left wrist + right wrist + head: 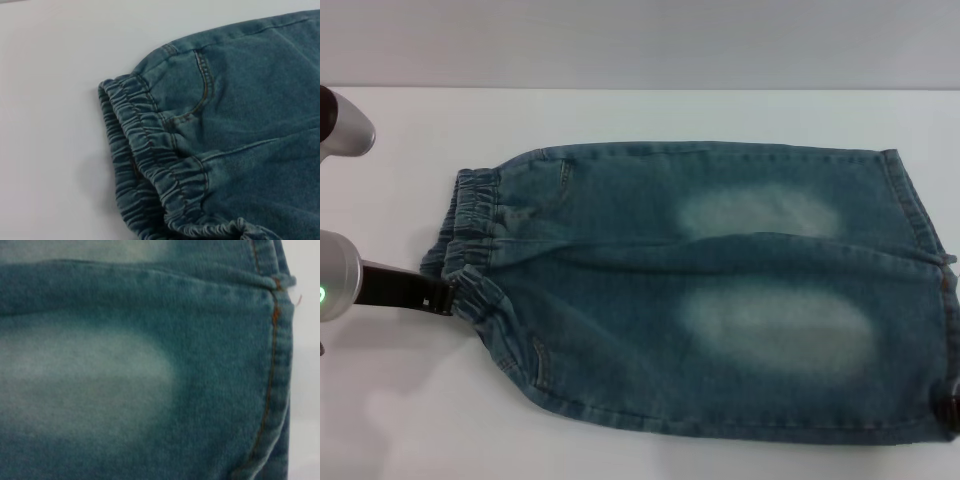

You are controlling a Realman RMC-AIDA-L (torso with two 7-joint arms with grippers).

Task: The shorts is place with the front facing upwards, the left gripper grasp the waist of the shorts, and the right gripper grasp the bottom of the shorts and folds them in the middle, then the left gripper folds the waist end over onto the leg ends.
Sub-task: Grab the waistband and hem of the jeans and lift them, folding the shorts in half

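Observation:
The blue denim shorts (700, 290) lie spread flat on the white table (620, 115). Their ruffled waist (470, 215) is at the left and the straight leg hems (920, 220) at the right. Two pale faded patches (760, 212) show on the legs. My left gripper (445, 296), black on a silver arm with a green light, touches the near corner of the waist. The left wrist view shows the puckered waist (150, 150) and a pocket seam (202, 85) close below. Only a dark tip of my right gripper (950, 408) shows, at the near hem corner. In the right wrist view the hem (277, 365) is very close.
A silver segment of the left arm (342, 125) juts in at the far left edge. Bare white table surrounds the shorts to the left and in front, and a pale wall rises behind the far table edge.

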